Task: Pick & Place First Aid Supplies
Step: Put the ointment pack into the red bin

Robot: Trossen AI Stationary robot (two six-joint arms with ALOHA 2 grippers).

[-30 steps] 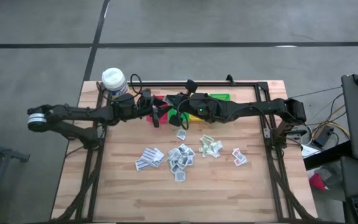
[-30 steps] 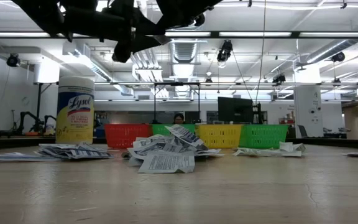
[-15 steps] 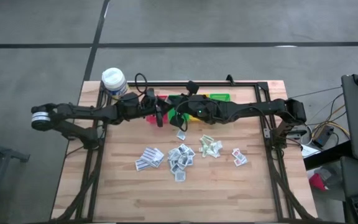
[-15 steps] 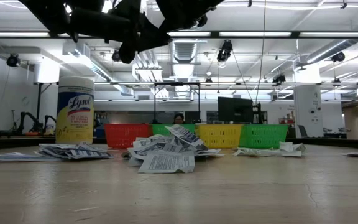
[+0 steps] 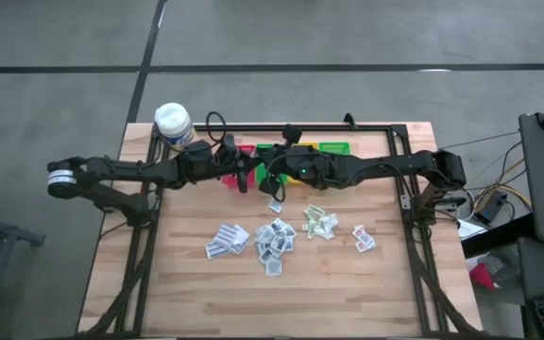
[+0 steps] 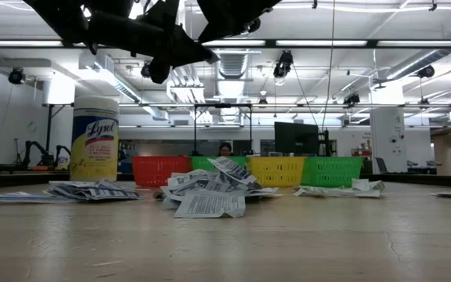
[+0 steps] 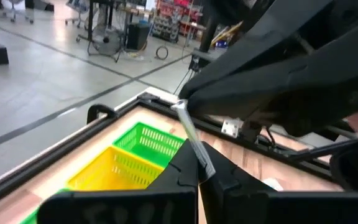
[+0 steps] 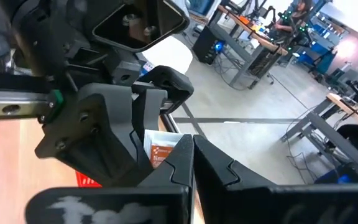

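Sachets (image 5: 274,236) lie in little heaps on the wooden table (image 5: 187,293), in the middle of the high view, and one more (image 5: 275,204) lies alone just above the heaps. Both arms meet above the bins (image 6: 245,170), near the top middle of that view. The left gripper (image 7: 194,163) is pinched tight on a thin white sachet (image 7: 191,134) (seen edge-on). The right gripper (image 8: 188,152) is closed too, right up against the left one, with an orange-printed packet (image 8: 162,151) between its fingertips. A yellow bottle (image 6: 94,139) stands at the table's upper left corner.
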